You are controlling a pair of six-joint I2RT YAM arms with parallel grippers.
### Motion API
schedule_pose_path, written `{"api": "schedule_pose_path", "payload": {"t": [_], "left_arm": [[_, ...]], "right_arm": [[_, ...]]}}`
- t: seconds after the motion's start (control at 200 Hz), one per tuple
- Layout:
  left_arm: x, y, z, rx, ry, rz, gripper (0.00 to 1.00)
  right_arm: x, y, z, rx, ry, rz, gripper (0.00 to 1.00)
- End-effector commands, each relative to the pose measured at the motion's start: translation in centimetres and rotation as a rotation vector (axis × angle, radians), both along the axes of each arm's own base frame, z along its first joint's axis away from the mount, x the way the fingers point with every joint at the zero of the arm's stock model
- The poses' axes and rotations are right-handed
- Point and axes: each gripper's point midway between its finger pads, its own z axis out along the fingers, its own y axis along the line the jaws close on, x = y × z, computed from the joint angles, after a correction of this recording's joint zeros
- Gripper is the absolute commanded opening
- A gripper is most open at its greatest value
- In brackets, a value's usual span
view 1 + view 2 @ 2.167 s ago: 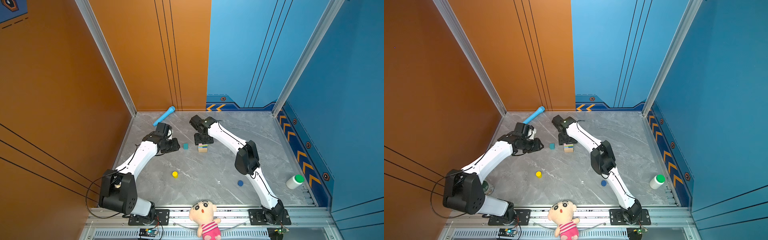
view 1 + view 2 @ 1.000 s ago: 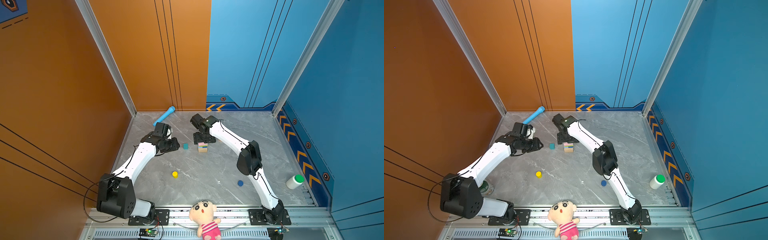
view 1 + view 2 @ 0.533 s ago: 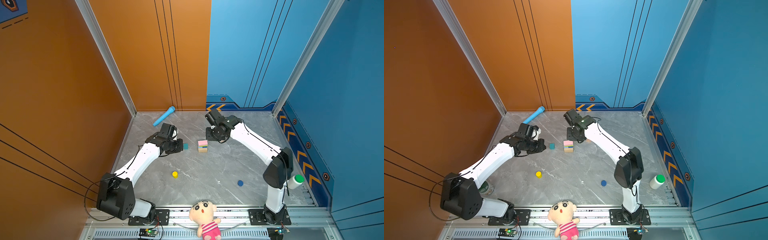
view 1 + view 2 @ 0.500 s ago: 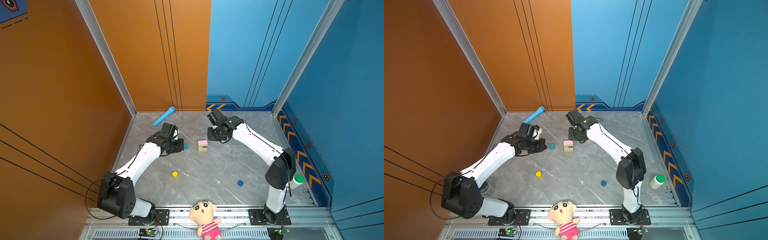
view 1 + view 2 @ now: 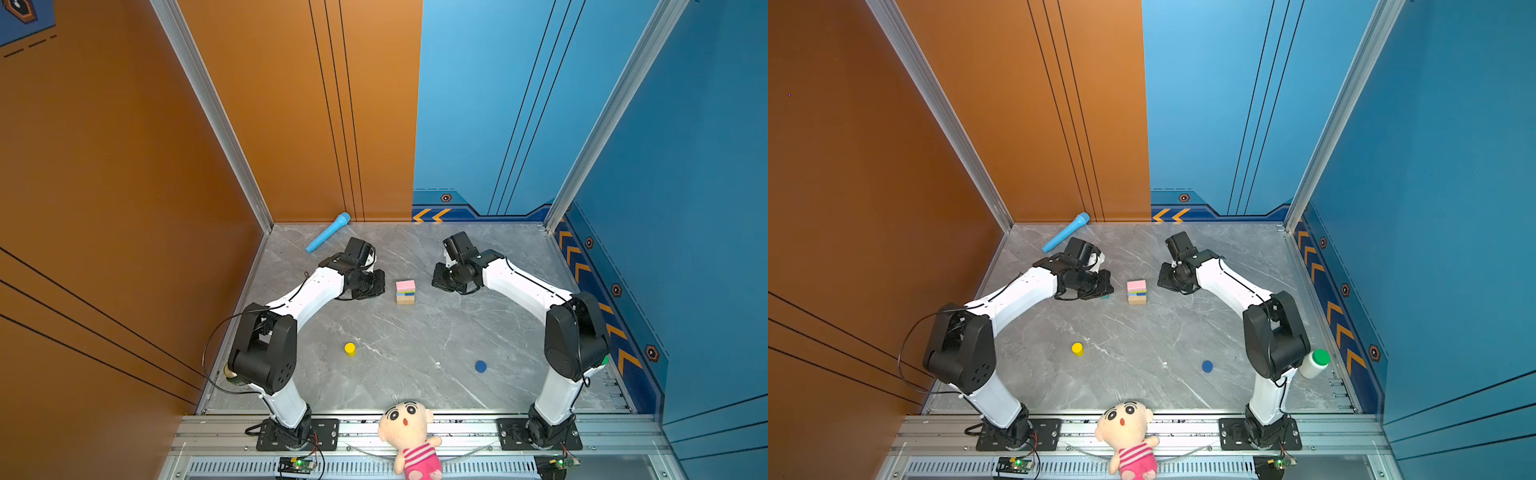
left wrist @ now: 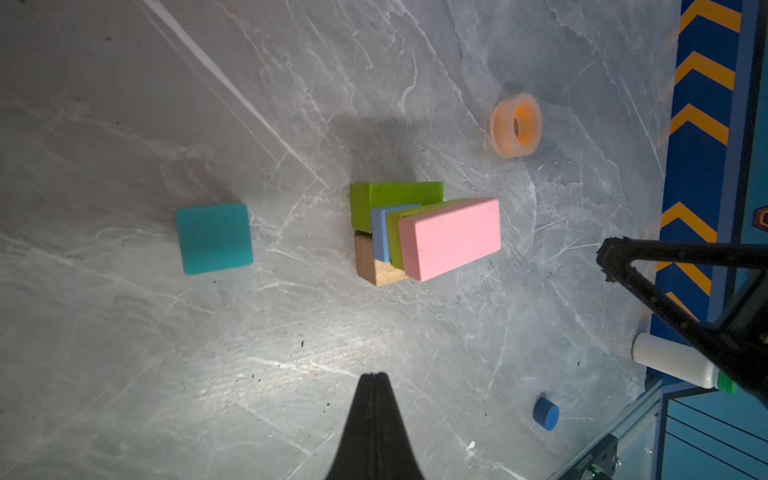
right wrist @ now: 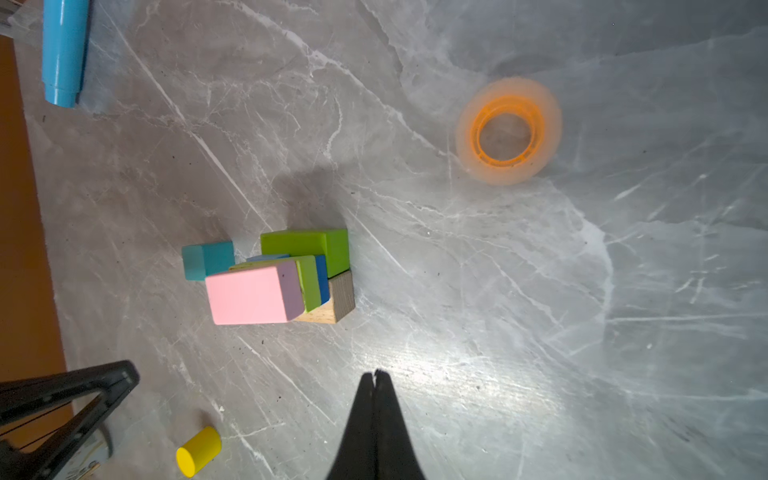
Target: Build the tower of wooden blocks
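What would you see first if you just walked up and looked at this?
The little colourful block tower, topped by a pink brick, stands in the middle between the left gripper and right gripper, both shut and empty. A plush doll in pink stripes sits at the very front.

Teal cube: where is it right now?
The teal cube sits on the table left of the block tower, apart from it; in a top view the left gripper hides all but a sliver.
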Motion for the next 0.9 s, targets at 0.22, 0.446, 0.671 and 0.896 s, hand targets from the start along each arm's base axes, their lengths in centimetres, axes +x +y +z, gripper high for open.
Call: {"api": "schedule_pose_path", "payload": {"t": [0.22,0.446,0.671,0.896], "left_arm": [[1.4,-1.9,-0.5,-0.028,0.033,-0.031,0.00],[2.0,-2.2,-1.6,-0.015,0.059,-0.037,0.00],[2.6,-2.4,-2.1,-0.002,0.066,-0.043,0.00],[2.9,-2.2,-2.5,0.007,0.072,-0.042,0.00]], "right_arm": [[1.5,2.1,-1.0,0.128,-0.005,0.006,0.00],[1.8,2.5,-2.7,0.136,0.026,-0.004,0.00],[2.2,3.0,-3.7,0.148,0.043,-0.009,0.00],[2.4,3.8,-4.5,0.152,0.059,-0.001,0.00]]}}
